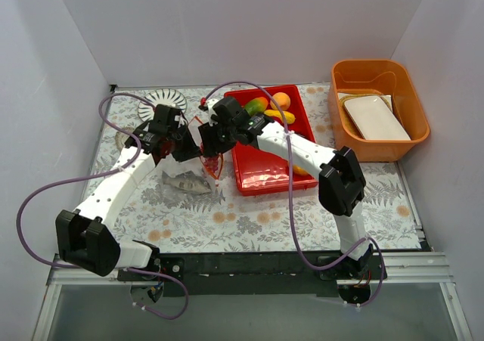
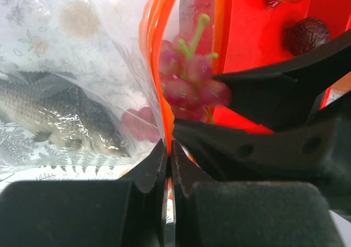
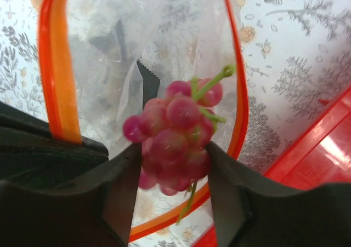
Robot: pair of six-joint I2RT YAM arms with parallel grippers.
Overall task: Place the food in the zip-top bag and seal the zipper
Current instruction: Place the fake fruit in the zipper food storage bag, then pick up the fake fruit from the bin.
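- We are finding left claw pinched fully together on zipper, holding mouth of zip-top bag open.
- Fish lying on bench inside bag, already loaded.
- We are noting right claw closed partway around grapes, hanging in bag mouth.
- We are judging step in hand as loading.
- Next move is calling for lowering grapes deeper, then parting fingers.
- Mango and orange waiting in red tray.

Bright, even light — soft wrist close-ups, glare on red tray.
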